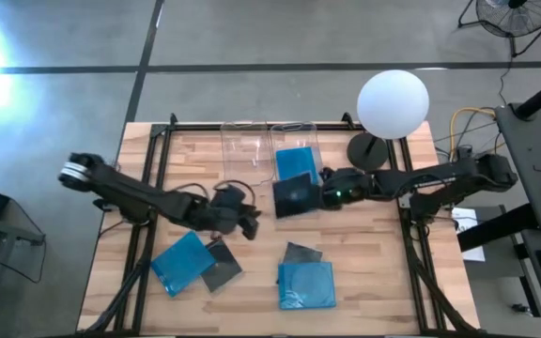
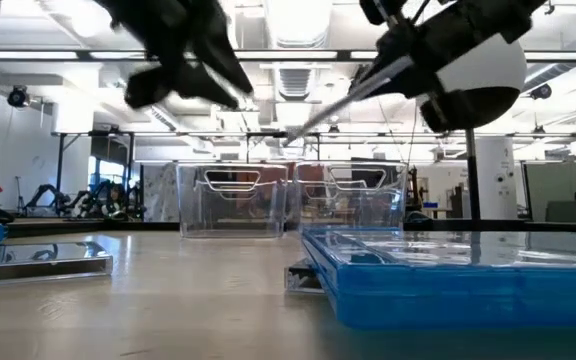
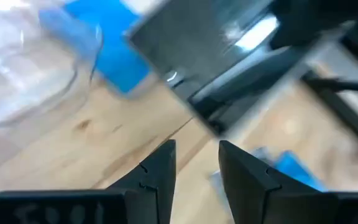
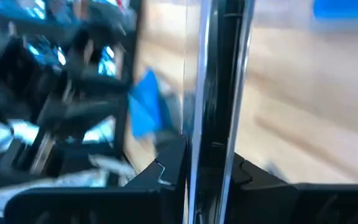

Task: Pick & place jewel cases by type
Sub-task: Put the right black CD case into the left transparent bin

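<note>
My right gripper [image 1: 321, 195] is shut on a dark grey jewel case [image 1: 294, 196], holding it in the air just in front of the right clear bin [image 1: 296, 139]. A blue case [image 1: 296, 161] lies in that bin. The left clear bin [image 1: 246, 143] stands beside it. My left gripper [image 1: 245, 219] hovers open over bare table, left of the held case and touching nothing. Flat on the near table lie a blue case [image 1: 183, 262] next to a dark one [image 1: 222, 267], and a dark case [image 1: 301, 253] partly under a blue one [image 1: 306, 285]. My right gripper pinches the dark case between its two fingers [image 4: 169, 169] at the case's right edge [image 1: 312, 194]. The fingers come slanting down from the table's right. The case [image 2: 348, 95] is lifted clear of the table and tilted.
A lamp with a white ball shade [image 1: 393, 103] stands on a dark base at the far right of the table. Black frame rails run along both sides. Bare wood lies between the two pairs of cases and in front of the left bin.
</note>
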Motion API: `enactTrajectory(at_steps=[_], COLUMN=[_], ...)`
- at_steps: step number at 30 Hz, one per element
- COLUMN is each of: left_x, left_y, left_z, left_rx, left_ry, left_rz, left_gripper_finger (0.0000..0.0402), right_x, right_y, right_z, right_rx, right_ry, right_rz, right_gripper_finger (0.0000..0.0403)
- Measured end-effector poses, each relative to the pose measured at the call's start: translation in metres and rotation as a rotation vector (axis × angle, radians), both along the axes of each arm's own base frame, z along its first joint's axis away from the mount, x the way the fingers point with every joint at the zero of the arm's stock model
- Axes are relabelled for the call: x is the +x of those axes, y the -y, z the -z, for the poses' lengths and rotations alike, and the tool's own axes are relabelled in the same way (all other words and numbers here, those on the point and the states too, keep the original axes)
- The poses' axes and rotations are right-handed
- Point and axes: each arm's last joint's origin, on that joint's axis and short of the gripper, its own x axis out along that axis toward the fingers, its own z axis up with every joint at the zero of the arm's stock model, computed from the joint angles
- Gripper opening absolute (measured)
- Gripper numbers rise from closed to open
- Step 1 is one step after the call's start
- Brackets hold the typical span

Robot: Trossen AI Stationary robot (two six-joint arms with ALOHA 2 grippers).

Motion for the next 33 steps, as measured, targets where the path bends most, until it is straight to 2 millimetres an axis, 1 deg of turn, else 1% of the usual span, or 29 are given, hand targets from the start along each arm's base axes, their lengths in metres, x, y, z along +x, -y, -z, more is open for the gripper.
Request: enactTrajectory(at_steps=[2,5,9,12,14,16,18,23,27,30,33], left_x=[-0.014,-0.036,-0.064,-0.082,-0.091,-0.097,-0.102,-0.108,-0.11,-0.111,-0.111], left_y=[-0.002,-0.008,-0.019,-0.025,-0.028,-0.03,-0.032,-0.033,-0.034,-0.034,-0.034], left_z=[-0.017,-0.04,-0.064,-0.077,-0.084,-0.089,-0.091,-0.095,-0.096,-0.095,-0.095], left_rx=[0.006,0.025,0.06,0.071,0.085,0.1,0.106,0.128,0.162,0.182,0.185], left_ry=[0.04,0.103,0.183,0.245,0.274,0.291,0.302,0.306,0.295,0.28,0.271], left_rz=[0.006,-0.018,-0.087,-0.136,-0.139,-0.14,-0.142,-0.128,-0.112,-0.102,-0.101], left_gripper_finger=[0.0104,0.0104,0.0104,0.0104,0.0104,0.0104,0.0104,0.0103,0.0103,0.0103,0.0103], right_x=[0.007,0.024,0.057,0.084,0.1,0.116,0.131,0.159,0.176,0.186,0.192], right_y=[0.008,0.02,0.04,0.06,0.076,0.092,0.107,0.134,0.146,0.151,0.153], right_z=[-0.002,-0.004,-0.011,-0.02,-0.023,-0.022,-0.014,0.012,0.03,0.033,0.032], right_rx=[-0.017,-0.045,-0.12,-0.186,-0.208,-0.202,-0.174,-0.092,-0.006,0.017,-0.009], right_ry=[0.044,0.072,0.075,0.096,0.084,0.058,0.016,-0.066,-0.083,-0.079,-0.111], right_rz=[0.019,0.01,-0.015,0.003,0.012,0.006,-0.004,0.011,0.012,0.018,-0.006], right_gripper_finger=[0.0038,0.0038,0.0038,0.0038,0.0038,0.0038,0.0038,0.0038,0.0038,0.0038,0.0041])
